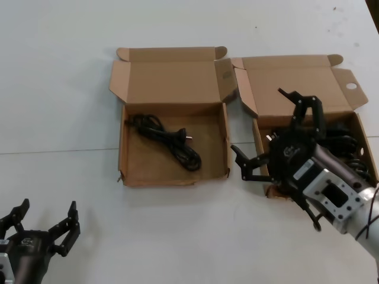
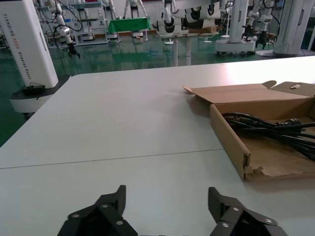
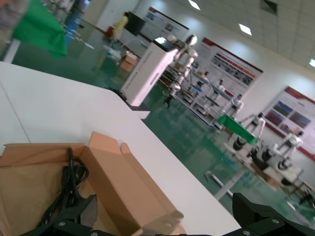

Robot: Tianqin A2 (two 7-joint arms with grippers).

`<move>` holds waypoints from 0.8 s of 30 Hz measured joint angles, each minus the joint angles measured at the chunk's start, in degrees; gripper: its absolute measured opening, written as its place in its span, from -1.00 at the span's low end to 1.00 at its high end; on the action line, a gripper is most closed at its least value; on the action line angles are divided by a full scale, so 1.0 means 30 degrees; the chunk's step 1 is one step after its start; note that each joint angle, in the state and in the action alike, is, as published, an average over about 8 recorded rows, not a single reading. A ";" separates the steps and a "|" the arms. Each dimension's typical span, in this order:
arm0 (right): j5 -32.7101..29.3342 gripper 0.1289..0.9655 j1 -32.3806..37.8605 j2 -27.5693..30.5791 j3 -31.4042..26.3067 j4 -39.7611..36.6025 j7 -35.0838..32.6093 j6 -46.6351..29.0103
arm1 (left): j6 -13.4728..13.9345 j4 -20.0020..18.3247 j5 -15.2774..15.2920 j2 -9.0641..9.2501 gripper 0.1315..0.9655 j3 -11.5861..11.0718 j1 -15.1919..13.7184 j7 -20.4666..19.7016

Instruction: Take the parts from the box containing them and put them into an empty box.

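Observation:
Two shallow brown boxes lie open side by side. The left box holds one black coiled cord [image 1: 166,141]. The right box, with a round hole in its lid flap [image 1: 351,86], holds more black cords [image 1: 349,145], partly hidden by my right arm. My right gripper [image 1: 269,130] hangs open over that box's back left corner, with nothing between its fingers. In the right wrist view, the right gripper [image 3: 162,211] faces a cardboard flap [image 3: 123,182] and a cord [image 3: 69,182]. My left gripper [image 1: 47,214] hangs half open near the table's front left; from the left wrist, the left gripper [image 2: 167,199] is empty.
The white table [image 1: 71,89] spreads wide around both boxes. The left wrist view has the left box's ragged front corner [image 2: 248,169] and its cord [image 2: 266,129] off to one side. Beyond the table lies a hall with other robots [image 2: 29,54].

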 joint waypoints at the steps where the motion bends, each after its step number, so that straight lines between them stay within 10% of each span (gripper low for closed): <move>1: 0.0119 1.00 -0.0126 -0.0025 0.0058 -0.0017 0.0000 0.0114 | 0.0000 0.0000 0.0000 0.0000 -0.14 0.0000 0.0000 0.0000; 24: 0.2837 1.00 -0.2992 -0.0583 0.1383 -0.0408 0.0000 0.2710 | 0.0000 0.0000 -0.0001 0.0000 0.79 0.0000 0.0000 0.0002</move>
